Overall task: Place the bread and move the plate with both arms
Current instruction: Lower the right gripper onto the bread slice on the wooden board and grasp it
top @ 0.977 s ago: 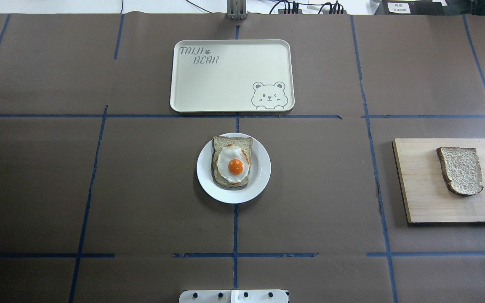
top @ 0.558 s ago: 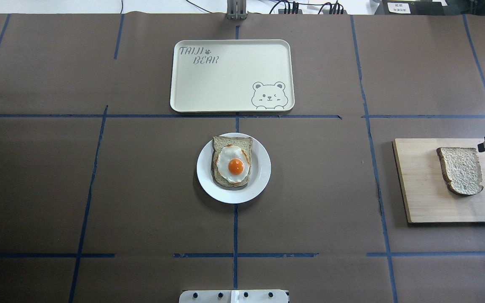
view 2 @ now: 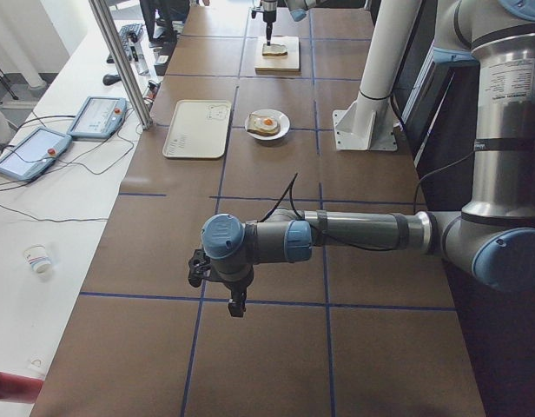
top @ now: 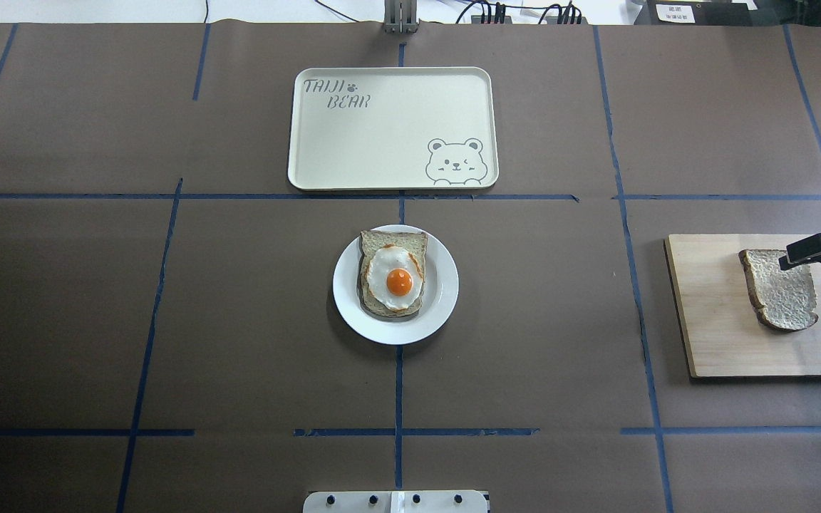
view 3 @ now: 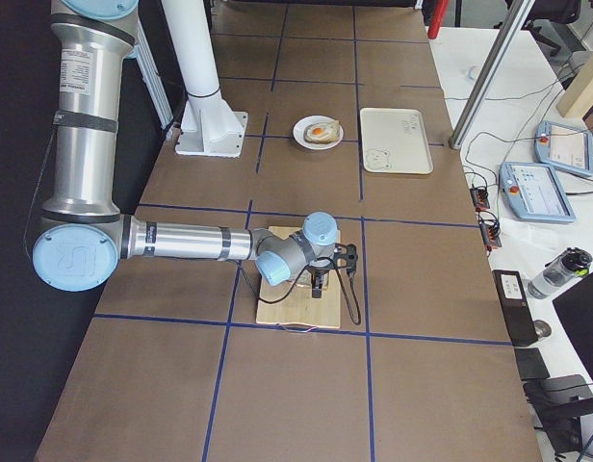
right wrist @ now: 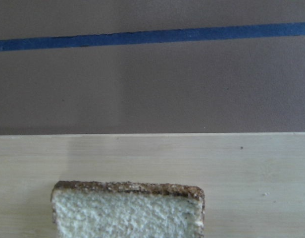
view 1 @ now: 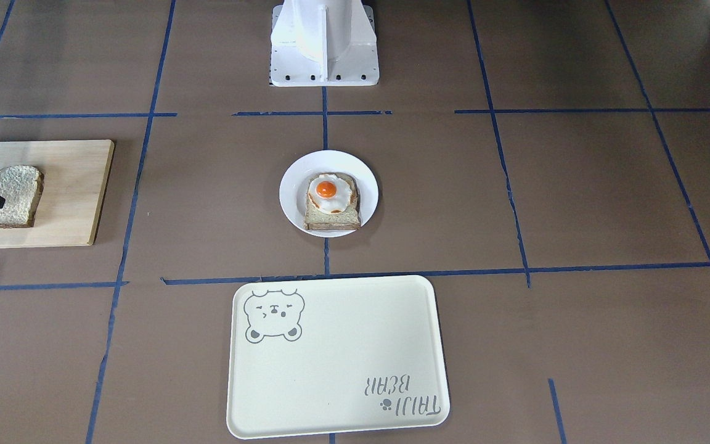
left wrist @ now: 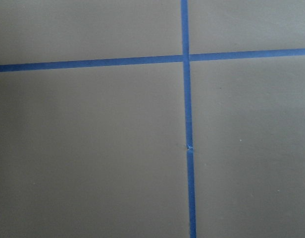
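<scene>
A slice of bread point(top: 781, 292), pale brown and speckled, with a dark crust, one straight end and one rounded end, lies flat on a pale wooden cutting board point(top: 717, 342) at the counter's point(top: 239, 320) right end. We see its spongy, pitted crumb close up in the right wrist view.

The black fingers of the right arm point(top: 802, 253) sit over the slice's far right corner. They are wide apart, and do not touch the crust. Nothing is gripped as far as we can see.

In the counter's middle, well apart from the board, stands the small round white plate point(top: 446, 285), glossy and smooth. On it rests a second slice topped with a fried egg point(top: 396, 278), white with an orange yolk. Just beyond the plate lies a cream rectangular tray point(top: 382, 128) with rounded corners and a bear drawing.

The left arm point(view 2: 363, 233) reaches high over bare brown paper crossed with blue tape, far from the plate. The left fingers point(view 2: 237, 300) stand wide apart.

We judge the task barely begun: the bread is not yet picked up, and the plate is not yet moved.
</scene>
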Robot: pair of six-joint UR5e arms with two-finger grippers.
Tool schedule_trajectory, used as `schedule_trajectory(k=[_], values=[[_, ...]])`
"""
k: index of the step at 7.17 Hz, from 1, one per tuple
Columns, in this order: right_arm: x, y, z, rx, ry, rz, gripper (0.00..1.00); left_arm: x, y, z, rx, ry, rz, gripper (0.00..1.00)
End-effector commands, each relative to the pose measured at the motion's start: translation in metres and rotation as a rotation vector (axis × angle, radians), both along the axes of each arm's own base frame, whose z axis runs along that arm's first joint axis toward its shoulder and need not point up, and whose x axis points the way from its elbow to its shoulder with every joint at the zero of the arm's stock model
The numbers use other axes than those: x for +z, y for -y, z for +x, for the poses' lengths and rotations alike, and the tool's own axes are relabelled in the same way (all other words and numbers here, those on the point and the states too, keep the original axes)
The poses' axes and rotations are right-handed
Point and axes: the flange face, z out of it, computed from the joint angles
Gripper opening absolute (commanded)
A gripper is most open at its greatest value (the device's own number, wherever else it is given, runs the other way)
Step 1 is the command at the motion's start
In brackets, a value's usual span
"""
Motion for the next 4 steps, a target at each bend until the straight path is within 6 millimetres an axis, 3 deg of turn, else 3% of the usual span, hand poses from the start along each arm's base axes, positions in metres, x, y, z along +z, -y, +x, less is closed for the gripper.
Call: schedule_trajectory(k=[1,2,3,4], values=[[0.005,-0.002,-0.005,0.022,0.014,0.009,0.98,0.000,0.000,0.000,-0.001,-0.004,-0.002,1.00],[0.002,-0.004,-0.003,0.064,0.039,0.004,0.89,-0.001,0.000,0.000,-0.001,-0.004,0.001,1.00],[0.005,-0.010,0.000,0.064,0.043,-0.001,0.88,-0.003,0.000,0.000,-0.001,-0.004,0.006,1.00],[0.008,-0.014,0.002,0.063,0.041,-0.007,0.81,-0.003,0.000,0.000,-0.001,-0.004,0.006,1.00]])
